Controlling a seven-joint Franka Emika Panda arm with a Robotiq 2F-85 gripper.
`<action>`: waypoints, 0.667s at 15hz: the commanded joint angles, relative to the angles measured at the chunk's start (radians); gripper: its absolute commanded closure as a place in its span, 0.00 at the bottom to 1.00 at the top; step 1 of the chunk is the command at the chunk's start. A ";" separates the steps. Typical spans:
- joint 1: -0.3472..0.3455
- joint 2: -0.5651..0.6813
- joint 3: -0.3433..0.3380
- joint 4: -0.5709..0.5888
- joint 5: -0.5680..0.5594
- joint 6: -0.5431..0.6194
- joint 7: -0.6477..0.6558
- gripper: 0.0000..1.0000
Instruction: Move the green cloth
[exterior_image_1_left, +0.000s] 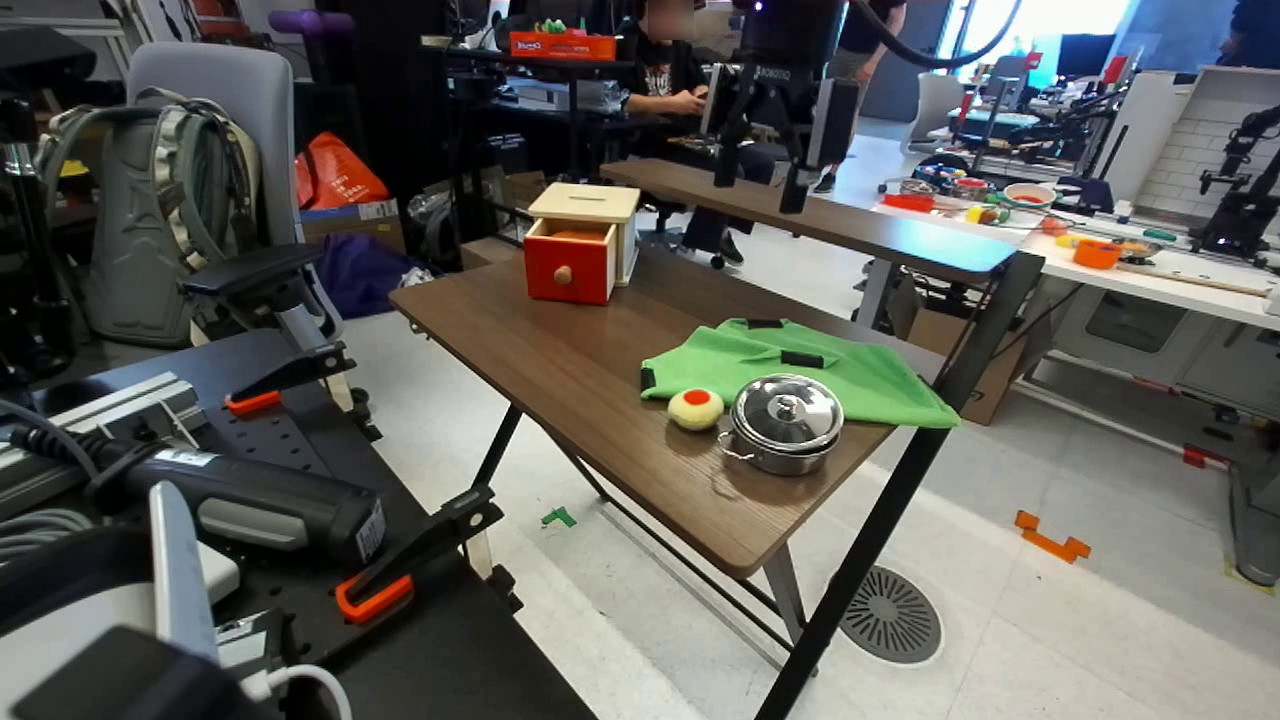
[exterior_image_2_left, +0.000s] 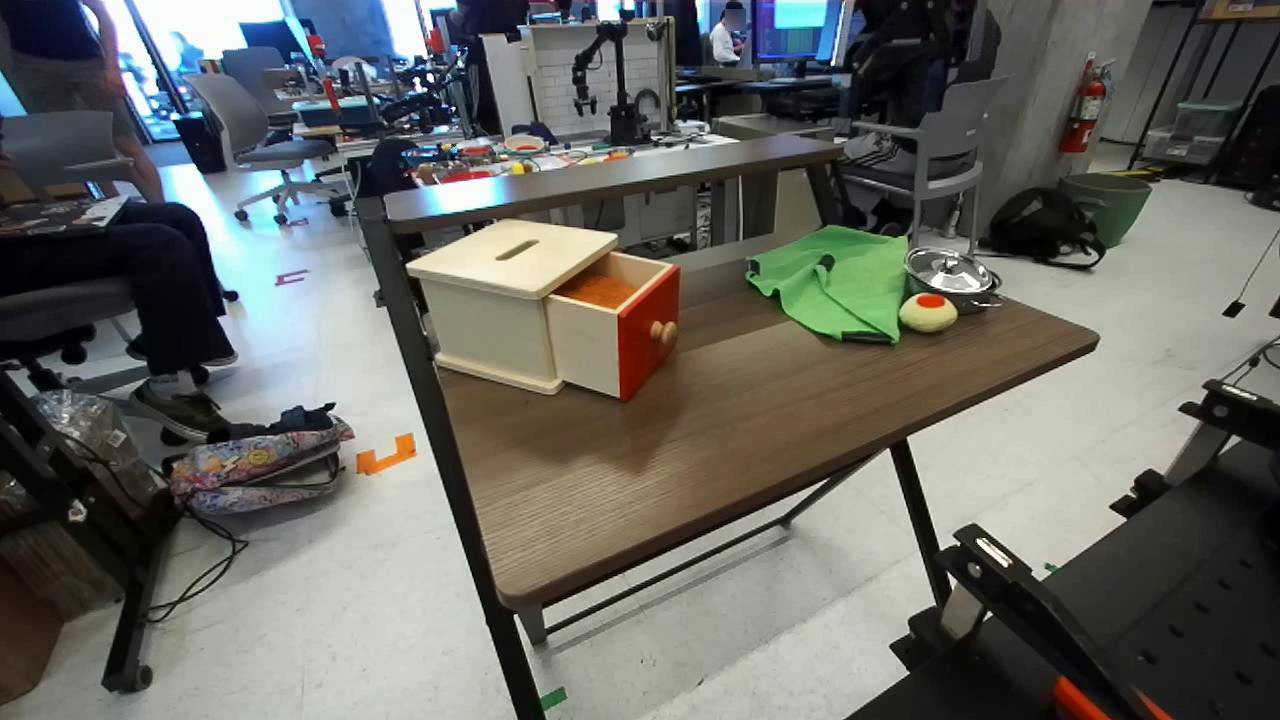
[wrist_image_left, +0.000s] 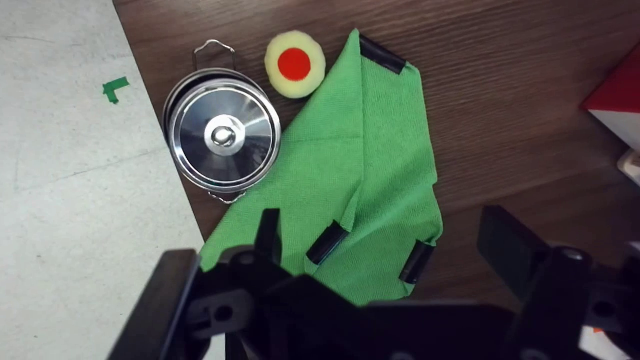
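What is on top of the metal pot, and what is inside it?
A shiny lid rests off-centre on the pot. It covers nearly the whole opening, so I cannot see what, if anything, is inside.

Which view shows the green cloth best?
Wrist view: it looks down on the green cloth, folds and black strips clear, though the gripper hides part. Both exterior views show it smaller, at an angle; in an exterior view, the pot blocks some.
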 joint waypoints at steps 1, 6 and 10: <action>-0.013 0.157 0.011 0.188 0.026 -0.008 0.021 0.00; -0.023 0.343 0.008 0.406 0.020 -0.060 0.040 0.00; -0.038 0.453 0.007 0.520 0.015 -0.085 0.035 0.00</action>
